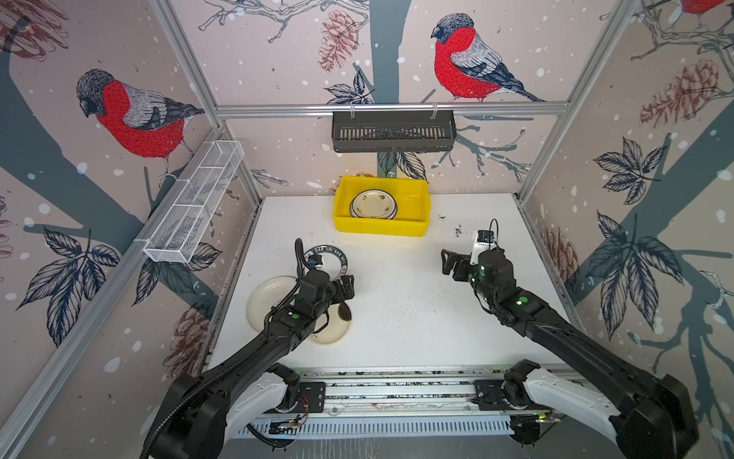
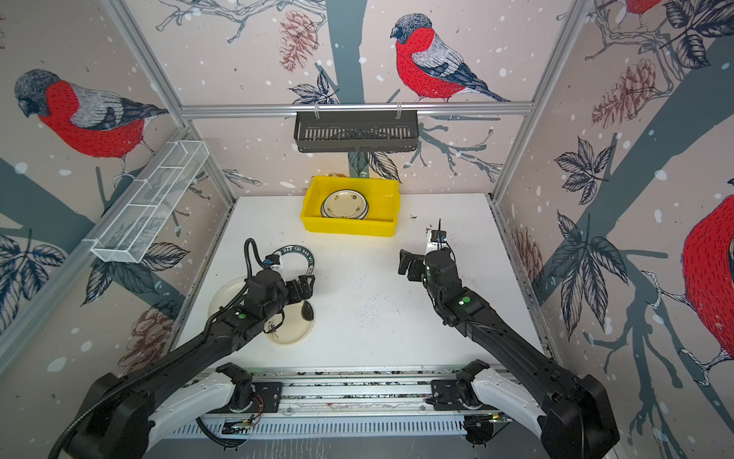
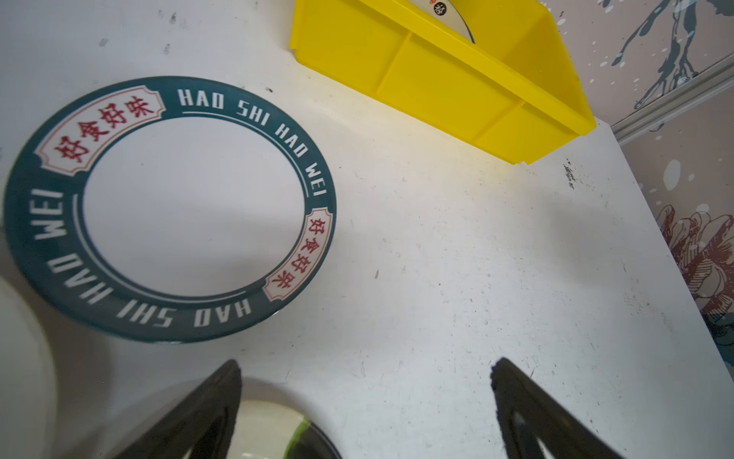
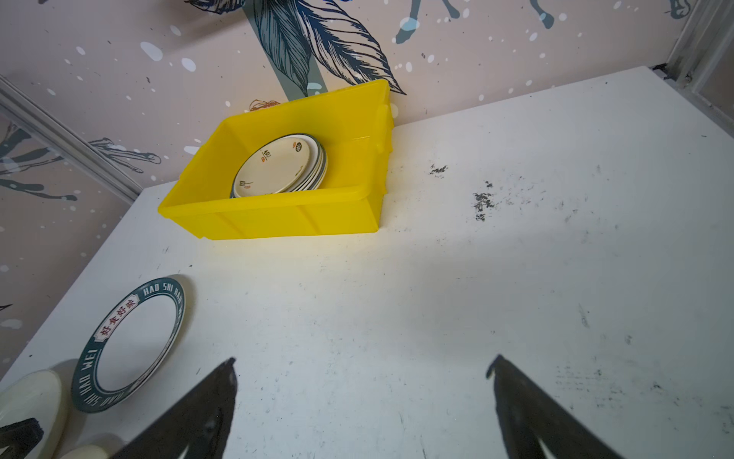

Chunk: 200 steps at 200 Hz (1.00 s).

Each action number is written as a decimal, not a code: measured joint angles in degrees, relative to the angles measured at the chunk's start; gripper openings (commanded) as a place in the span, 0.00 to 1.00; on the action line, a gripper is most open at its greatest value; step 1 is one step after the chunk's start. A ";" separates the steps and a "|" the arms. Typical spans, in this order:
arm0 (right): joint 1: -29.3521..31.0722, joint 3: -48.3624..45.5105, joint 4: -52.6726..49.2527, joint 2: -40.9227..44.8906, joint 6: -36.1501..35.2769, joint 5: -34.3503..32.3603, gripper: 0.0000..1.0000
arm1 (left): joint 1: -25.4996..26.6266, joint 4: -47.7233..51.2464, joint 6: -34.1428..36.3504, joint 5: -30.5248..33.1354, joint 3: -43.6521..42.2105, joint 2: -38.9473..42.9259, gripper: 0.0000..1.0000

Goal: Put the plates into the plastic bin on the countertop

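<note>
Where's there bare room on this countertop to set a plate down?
Bare: the middle, between the left pincer and right pincer up to the plastic bin, and the strip right of the bin. Crowded: the left side, where the teal-rimmed plate, cream plate and yellowish plate cluster.

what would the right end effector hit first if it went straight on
Probably the bare white speckled countertop: the open right end effector angles down at it. Farther along that line sits the yellow plastic bin, though depth is unclear.
</note>
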<state>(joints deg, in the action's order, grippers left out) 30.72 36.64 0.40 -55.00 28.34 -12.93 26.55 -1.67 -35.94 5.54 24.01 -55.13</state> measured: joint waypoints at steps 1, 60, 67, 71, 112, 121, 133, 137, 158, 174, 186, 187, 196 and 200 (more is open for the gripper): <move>-0.04 -0.04 0.00 0.09 0.00 0.07 1.00 | 0.00 0.22 -0.11 0.11 -0.02 0.17 0.97; -2.91 -2.49 -1.75 3.28 -1.14 6.51 1.00 | 0.00 18.58 -9.20 5.03 -0.35 8.04 0.97; -3.15 -2.49 -1.77 3.28 -1.29 6.71 1.00 | 0.00 20.52 -10.14 5.16 -0.33 8.61 0.97; -3.19 -2.49 -1.84 3.30 -1.29 6.88 1.00 | 0.00 21.57 -10.60 5.16 -0.35 8.96 0.97; -4.00 -2.47 -2.14 4.26 -1.51 8.31 1.00 | 0.02 27.36 -14.25 4.09 -2.64 11.15 0.97; -4.13 -2.47 -2.16 4.37 -1.51 8.31 1.00 | 0.15 28.04 -14.75 3.63 -2.78 10.69 0.97; -4.39 -2.47 -2.19 4.46 -1.53 8.37 1.00 | 0.44 28.30 -15.13 3.58 -2.75 9.51 0.97; -4.52 -2.47 -2.21 4.48 -1.51 8.39 1.00 | 0.57 28.48 -15.21 3.58 -2.71 9.05 0.97; -5.01 -2.49 -3.13 4.72 -1.51 8.35 1.00 | 1.22 29.51 -15.91 3.65 -2.36 7.04 0.97; -5.27 -2.60 -3.43 5.05 -1.49 8.41 1.00 | 1.86 29.75 -16.24 3.87 -2.01 6.19 0.97; -5.53 -2.73 -3.41 5.18 -1.49 8.39 1.00 | 2.10 29.73 -16.33 4.04 -1.99 5.75 0.97; -5.55 -2.75 -3.43 5.18 -1.49 8.41 1.00 | 2.10 29.75 -16.33 4.07 -1.99 5.70 0.97; -5.86 -2.84 -3.52 5.18 -1.49 8.41 1.00 | 2.10 29.70 -16.35 4.15 -2.01 5.51 0.97; -6.03 -2.86 -3.56 5.18 -1.49 8.41 1.00 | 2.12 29.66 -16.35 4.17 -2.01 5.38 0.97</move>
<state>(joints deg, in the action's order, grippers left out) 24.69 33.78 -3.16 -49.82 26.85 -4.51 28.67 27.99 -52.29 9.72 22.00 -49.76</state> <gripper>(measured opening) 0.996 0.972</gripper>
